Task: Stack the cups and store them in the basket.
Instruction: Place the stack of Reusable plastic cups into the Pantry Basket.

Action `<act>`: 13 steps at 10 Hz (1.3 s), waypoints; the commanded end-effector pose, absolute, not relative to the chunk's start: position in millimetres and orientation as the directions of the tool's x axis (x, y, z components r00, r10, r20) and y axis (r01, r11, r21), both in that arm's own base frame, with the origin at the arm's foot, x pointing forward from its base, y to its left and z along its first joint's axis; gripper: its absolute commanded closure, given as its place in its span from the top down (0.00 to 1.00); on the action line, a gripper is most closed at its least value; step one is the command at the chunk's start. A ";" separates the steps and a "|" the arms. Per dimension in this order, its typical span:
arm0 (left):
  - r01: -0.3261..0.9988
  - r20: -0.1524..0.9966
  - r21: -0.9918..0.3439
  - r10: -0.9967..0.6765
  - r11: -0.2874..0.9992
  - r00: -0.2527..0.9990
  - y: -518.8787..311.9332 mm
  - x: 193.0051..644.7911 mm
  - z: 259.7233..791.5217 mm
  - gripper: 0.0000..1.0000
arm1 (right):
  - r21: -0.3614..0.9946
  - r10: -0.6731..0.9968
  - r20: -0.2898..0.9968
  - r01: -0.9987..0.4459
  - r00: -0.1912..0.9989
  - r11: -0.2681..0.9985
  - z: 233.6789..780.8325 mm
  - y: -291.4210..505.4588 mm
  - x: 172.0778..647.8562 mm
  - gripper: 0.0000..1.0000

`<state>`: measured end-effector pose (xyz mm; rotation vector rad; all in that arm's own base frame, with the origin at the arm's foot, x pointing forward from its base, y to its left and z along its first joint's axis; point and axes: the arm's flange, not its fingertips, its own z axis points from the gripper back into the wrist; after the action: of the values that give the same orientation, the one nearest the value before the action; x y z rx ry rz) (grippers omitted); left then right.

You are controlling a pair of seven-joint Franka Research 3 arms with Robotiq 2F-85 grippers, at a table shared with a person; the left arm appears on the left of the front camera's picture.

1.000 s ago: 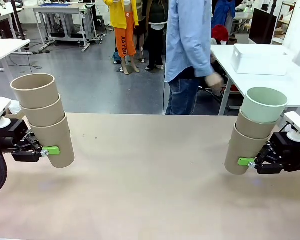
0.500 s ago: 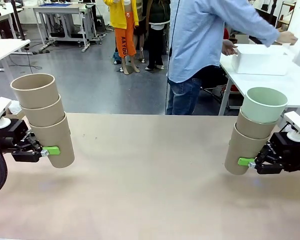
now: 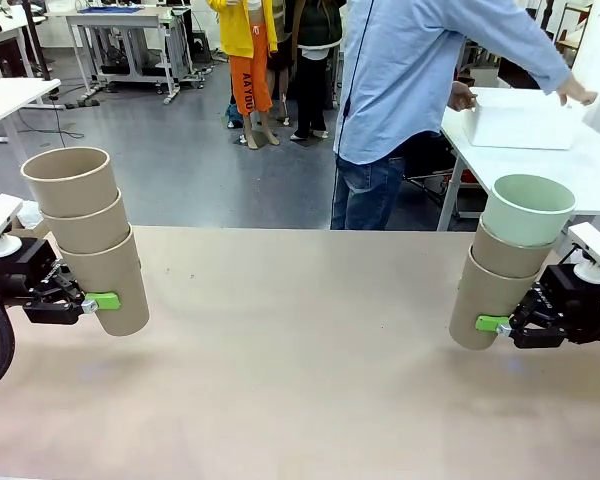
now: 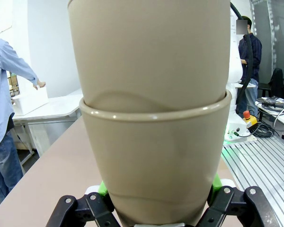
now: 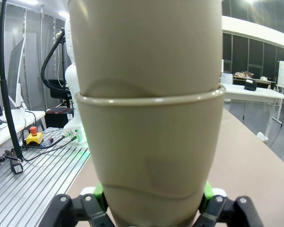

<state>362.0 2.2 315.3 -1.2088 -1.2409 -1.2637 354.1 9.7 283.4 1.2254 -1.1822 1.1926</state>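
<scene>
Left claw (image 3: 108,300) was clamped on the bottom cup of a stack of three tall tan-brown matte tumblers (image 3: 85,235), near the left edge of the wide tan desk (image 3: 300,350), mouths tilted up and to the left. Right claw (image 3: 485,322) was clamped on the lowest of a second stack (image 3: 505,270), two tan tumblers w/ a pale mint green tumbler (image 3: 527,208) on top, near the right edge, leaning right. A broad stretch of bare desk lay between the stacks.

The white rectangular plastic basket (image 3: 523,120) sat on a separate white desk (image 3: 590,175) beyond the far right corner, well apart from both stacks. A person in a light blue shirt (image 3: 410,80) stood at the far edge w/ both hands on the basket. Desk surface was matte and flat. The room had a grey floor (image 3: 210,150) and more workbenches (image 3: 130,30) at the back left.
</scene>
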 end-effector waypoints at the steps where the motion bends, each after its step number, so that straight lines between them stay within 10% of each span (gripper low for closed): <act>1: 0.998 0.998 0.061 0.014 -0.029 -0.061 2.0 361.7 318.1 0.85 | 0.020 -0.010 1.000 -1.000 0.020 0.010 286.9 12.3 357.3 0.83; 13: 0.998 0.998 0.061 0.014 -0.029 -0.061 2.0 361.7 318.1 0.85 | 0.020 -0.010 1.000 -1.000 0.020 0.010 286.9 12.3 357.3 0.83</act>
<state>362.0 2.2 315.3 -1.2088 -1.2409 -1.2637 354.1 9.7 283.4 1.2254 -1.1822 1.1926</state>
